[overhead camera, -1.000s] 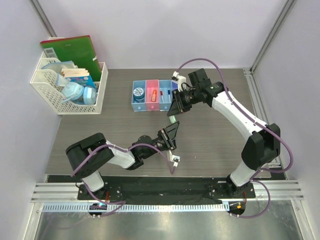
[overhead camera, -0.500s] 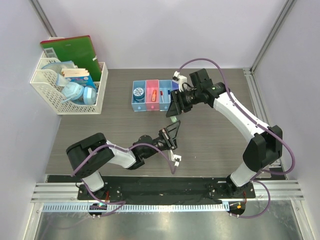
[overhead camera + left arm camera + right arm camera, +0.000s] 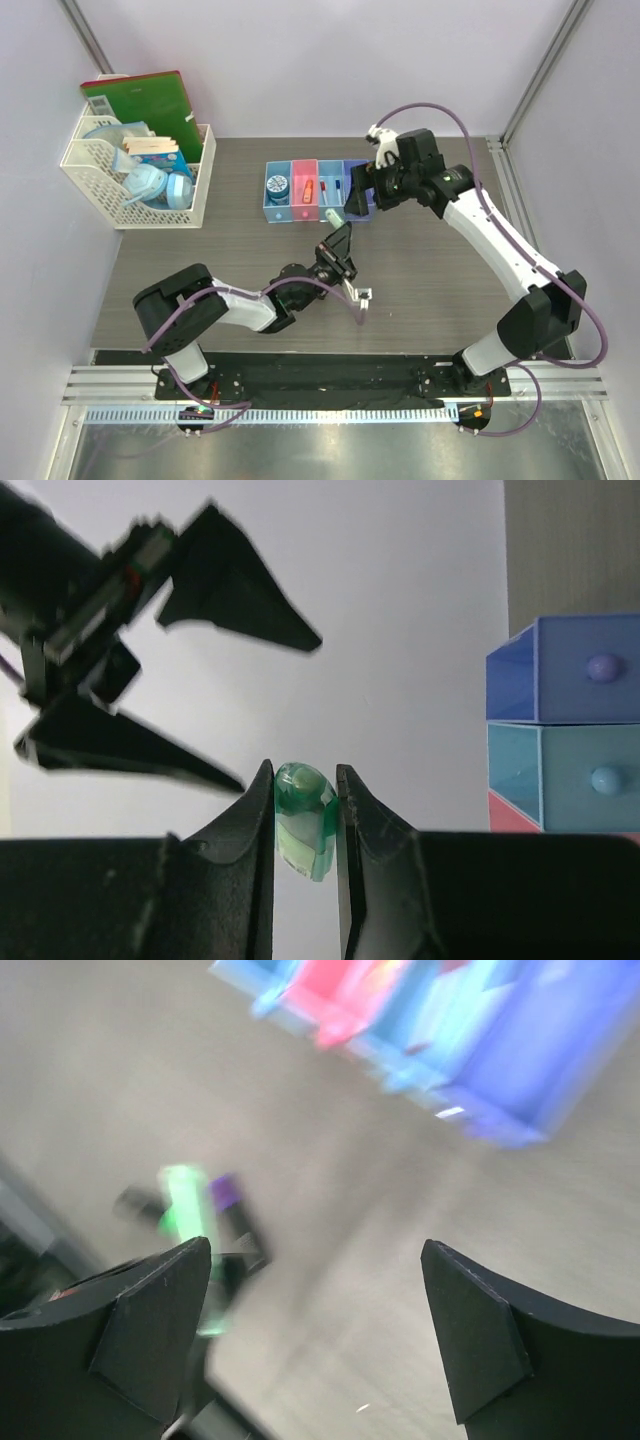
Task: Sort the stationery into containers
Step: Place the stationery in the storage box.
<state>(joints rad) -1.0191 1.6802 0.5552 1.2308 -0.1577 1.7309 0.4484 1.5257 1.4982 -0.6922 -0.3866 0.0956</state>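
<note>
Holding the pale green pen (image 3: 303,815) is the left gripper (image 3: 303,780), its two fingers pressed onto the barrel near one end. I see the pen tilted up just in front of the row of bins (image 3: 296,213), off the light blue compartment. The right gripper (image 3: 358,197) hovers over the purple end of that row with its fingers spread wide and nothing between them. In the row itself, the blue bin has a round item with a patterned white top, the pink one the orange highlighter (image 3: 307,188), and the light blue one the markers (image 3: 331,185). The purple bin is mostly hidden behind the right gripper, so I cannot tell what it contains. I make out no other loose piece on the table (image 3: 430,280) in front of the row, so I judge the sorting nearly finished, with the pen the only piece left.
</note>
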